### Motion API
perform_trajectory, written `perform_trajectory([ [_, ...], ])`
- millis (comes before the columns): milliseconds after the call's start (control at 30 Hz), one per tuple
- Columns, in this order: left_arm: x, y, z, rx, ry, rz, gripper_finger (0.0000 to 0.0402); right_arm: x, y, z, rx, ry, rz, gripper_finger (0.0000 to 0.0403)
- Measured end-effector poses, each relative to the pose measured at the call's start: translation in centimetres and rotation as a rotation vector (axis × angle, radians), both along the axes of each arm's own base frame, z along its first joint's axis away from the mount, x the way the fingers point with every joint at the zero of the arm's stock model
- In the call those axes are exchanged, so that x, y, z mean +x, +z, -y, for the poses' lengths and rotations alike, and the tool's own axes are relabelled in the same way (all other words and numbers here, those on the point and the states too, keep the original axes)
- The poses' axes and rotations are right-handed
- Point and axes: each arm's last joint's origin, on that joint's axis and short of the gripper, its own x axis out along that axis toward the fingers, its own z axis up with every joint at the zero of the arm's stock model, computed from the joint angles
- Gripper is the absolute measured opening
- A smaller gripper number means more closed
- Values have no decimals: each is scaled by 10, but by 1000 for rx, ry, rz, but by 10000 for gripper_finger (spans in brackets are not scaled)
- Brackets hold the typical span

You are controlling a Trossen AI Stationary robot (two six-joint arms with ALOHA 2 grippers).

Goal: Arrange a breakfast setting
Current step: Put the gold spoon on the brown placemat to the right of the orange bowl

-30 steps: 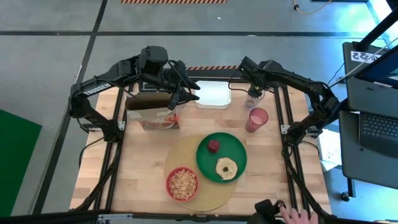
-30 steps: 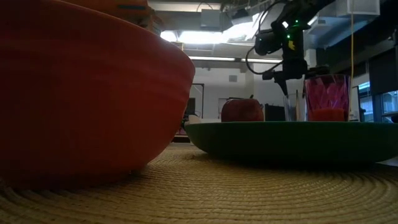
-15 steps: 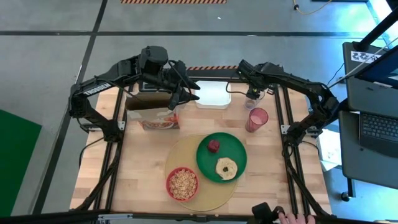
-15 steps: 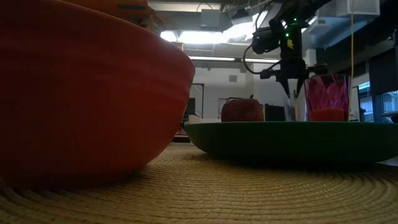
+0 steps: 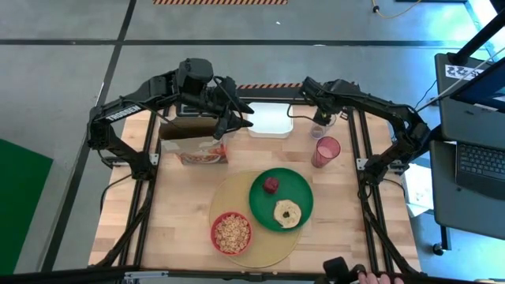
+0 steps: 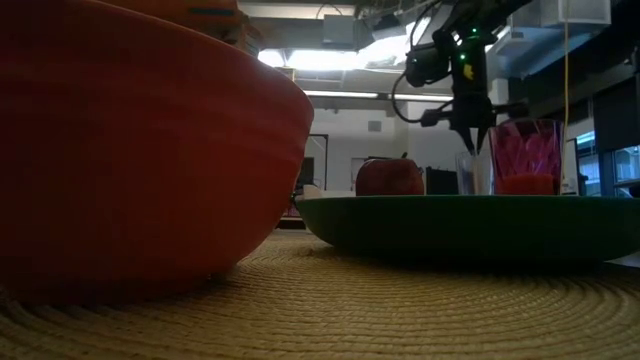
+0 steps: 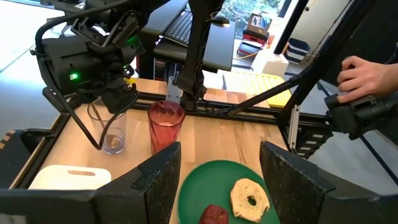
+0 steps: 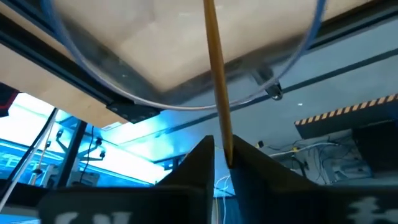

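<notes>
Currently in the right gripper (image 8: 222, 152): a thin tan stick (image 8: 214, 74), pinched between the two fingers and pointing straight down into the clear glass (image 7: 107, 127).
Gripper position: directly above the clear glass, with the fingertips just over its rim in the low view.
Step in hand: by my reading, taking hold of the stick that already stood in the glass. Whether its tip touches the bottom cannot be told.
Doing it well: close the fingers firmly on the stick without pushing it against the wall, or it could tip the light glass. Then lift straight up.
Risk: the translucent pink cup (image 5: 326, 150) stands just beside the glass, so any sideways swing of the wrist could knock it.
Green plate (image 5: 296, 185): near the glass, beyond the pink cup, carrying the small red apple (image 5: 271, 185) and the bagel (image 5: 286, 213).
Tan mat (image 5: 237, 197): under the plate and under the red bowl (image 5: 215, 229) of cereal (image 5: 232, 233), which is farthest from the glass.
White tray (image 5: 271, 121): just beside the glass, on the side away from the table edge.
Left gripper (image 5: 235, 118): fingers spread and empty, waiting beyond the tray from the glass, above the cereal box (image 5: 193, 146).
</notes>
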Motion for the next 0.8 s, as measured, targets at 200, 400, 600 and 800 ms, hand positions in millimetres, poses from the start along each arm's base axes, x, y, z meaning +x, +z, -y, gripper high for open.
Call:
perform_trajectory([
  [200,0,0,0,0,0,0,212,-3,0,-2,16,-38,-5,14],
  [400,0,0,0,0,0,0,212,-3,0,-7,11,-52,-24,23],
  [600,0,0,0,2,-1,0,212,8,1,-20,-18,11,-40,21],
  [800,0,0,0,3,-1,0,212,17,1,-34,-21,69,-40,19],
])
